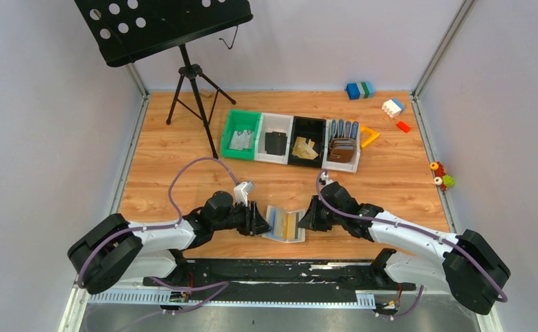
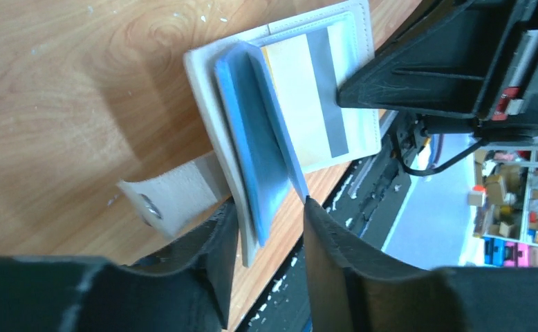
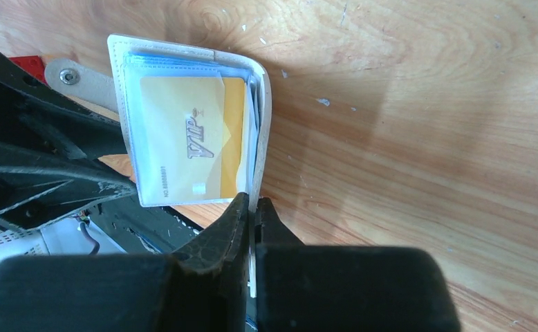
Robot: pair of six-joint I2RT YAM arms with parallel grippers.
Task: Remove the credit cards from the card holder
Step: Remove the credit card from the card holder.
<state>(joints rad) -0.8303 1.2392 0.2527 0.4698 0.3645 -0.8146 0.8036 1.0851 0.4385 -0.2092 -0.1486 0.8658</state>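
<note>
Right now the card holder [image 1: 285, 225] is held open just above the surface [image 1: 183, 138], between both grippers. The right gripper [image 3: 252, 214] is pressed together on the edge of its cover. The left gripper [image 2: 270, 238] stands spread, with the blue leaves loose between its jaws. A gold card [image 3: 190, 145] sits in a clear sleeve just ahead of the right gripper. With only one edge pinched, pulling that card could drag the card holder or fold it. The strap tab [image 2: 176, 194] lies beside the left gripper. Bins [image 1: 290, 138] and a music stand [image 1: 176, 24] stand well beyond both grippers, not in the way.
</note>
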